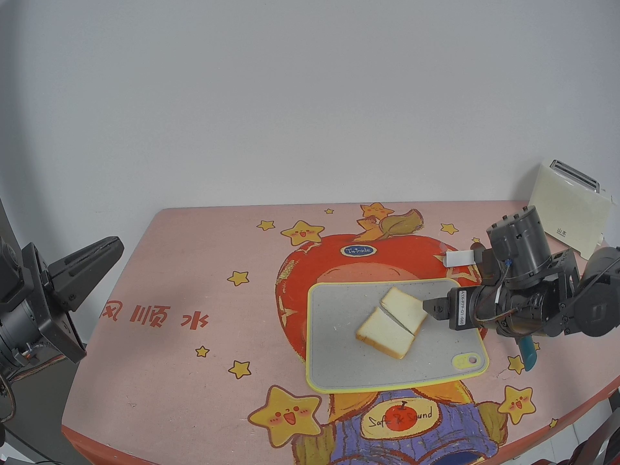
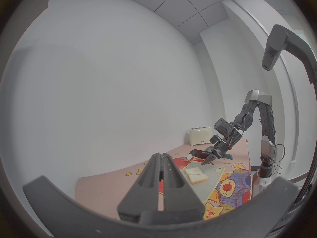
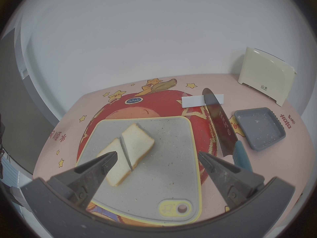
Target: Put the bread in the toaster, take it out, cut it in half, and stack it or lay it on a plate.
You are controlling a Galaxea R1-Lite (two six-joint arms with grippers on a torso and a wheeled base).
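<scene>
Hovering beside the cut bread halves [image 1: 394, 323] on the cutting board [image 1: 342, 363], the right gripper [image 3: 157, 158] has fingers apart; the left gripper [image 2: 161, 169] has them together. A hard pinch could squash one half or nudge its neighbour.

Three red characters [image 1: 155, 316] are printed on the pink table [image 1: 194, 240]. A blue oval label [image 1: 358, 250] with white lettering sits on the table's apple picture [image 1: 336, 272]. Script runs across a yellow oval [image 1: 400, 416] near the front edge. Small dark characters mark the side of the toaster [image 1: 571, 211]. Lettering lines the blade of the knife [image 3: 222, 124].
</scene>
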